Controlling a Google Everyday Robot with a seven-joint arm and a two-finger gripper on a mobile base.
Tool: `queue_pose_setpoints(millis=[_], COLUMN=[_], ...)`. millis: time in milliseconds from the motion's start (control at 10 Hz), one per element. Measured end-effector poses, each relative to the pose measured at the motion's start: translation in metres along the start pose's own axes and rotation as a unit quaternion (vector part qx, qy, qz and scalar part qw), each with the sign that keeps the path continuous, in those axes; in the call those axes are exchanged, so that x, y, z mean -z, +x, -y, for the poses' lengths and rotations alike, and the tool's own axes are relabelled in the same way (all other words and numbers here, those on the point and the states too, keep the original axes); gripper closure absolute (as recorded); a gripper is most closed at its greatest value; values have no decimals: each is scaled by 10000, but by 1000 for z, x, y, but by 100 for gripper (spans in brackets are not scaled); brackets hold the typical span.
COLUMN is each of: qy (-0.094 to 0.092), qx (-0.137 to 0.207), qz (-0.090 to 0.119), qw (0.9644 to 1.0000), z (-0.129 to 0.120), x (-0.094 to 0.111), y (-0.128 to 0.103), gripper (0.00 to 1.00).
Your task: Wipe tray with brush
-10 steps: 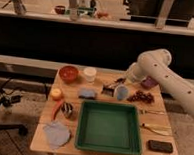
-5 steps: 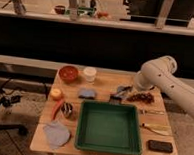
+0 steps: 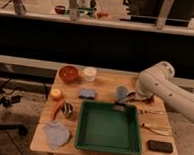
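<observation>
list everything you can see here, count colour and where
table: 1, wood, centre
tray: 1, green, front middle
brush: 1, dark, head at tray's back right rim
bowl: 1, red, back left
cup: 1, white, beside bowl
small cloth: 1, blue-grey, behind tray
blue item: 1, by gripper
fruit: 1, orange-yellow, left edge
pepper: 1, red, left of tray
big cloth: 1, grey-blue, front left
block: 1, black, front right
utensils: 2, pale, right of tray
arm: 1, white, from right
gripper: 1, behind tray's right corner, apparently shut on brush
</observation>
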Motion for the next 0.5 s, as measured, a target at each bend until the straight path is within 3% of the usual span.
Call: queue_pose_setpoints(millis=[300,500], qy=[-91,-83], qx=[37,70], qz=[-288,-337], qw=[9995,9994], z=[-25,-29], x=[12,11], y=[20,21], gripper=[100,100])
